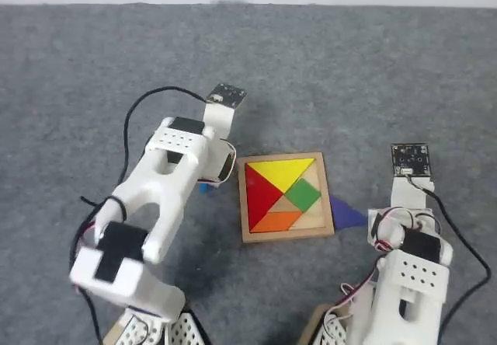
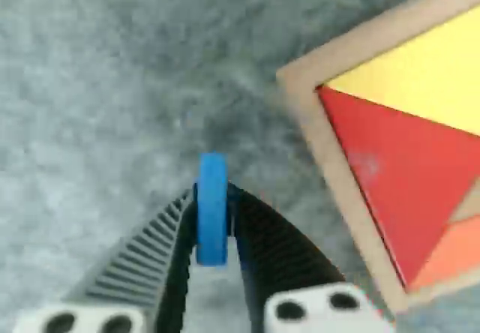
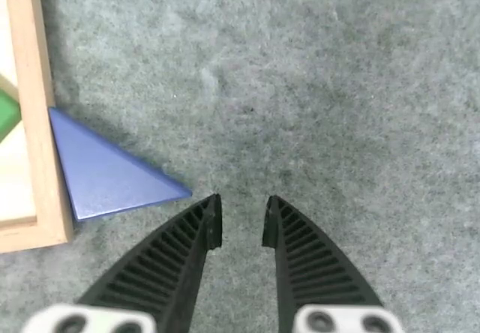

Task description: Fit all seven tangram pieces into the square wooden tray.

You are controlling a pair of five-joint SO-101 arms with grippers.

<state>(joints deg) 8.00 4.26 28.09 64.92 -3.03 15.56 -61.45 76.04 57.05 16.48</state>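
The square wooden tray [image 1: 286, 235] lies mid-table and holds a yellow triangle [image 1: 283, 172], a red triangle [image 1: 260, 193], a green square [image 1: 304, 195] and an orange piece [image 1: 277, 221]. Just off the tray's left edge, my left gripper [image 2: 212, 198] is shut on a small blue piece [image 2: 212, 209], held on its edge above the carpet. A blue-violet triangle [image 3: 105, 172] lies flat on the carpet against the tray's outer right rim [image 3: 34, 123]. My right gripper [image 3: 241, 217] hovers open beside that triangle's tip, with nothing between its fingers.
Grey carpet covers the whole table. Wood-coloured patches [image 1: 315, 175] show along the tray's right side. The left arm's white body [image 1: 155, 205] stretches over the carpet left of the tray. The right arm [image 1: 408, 275] rises from the front right.
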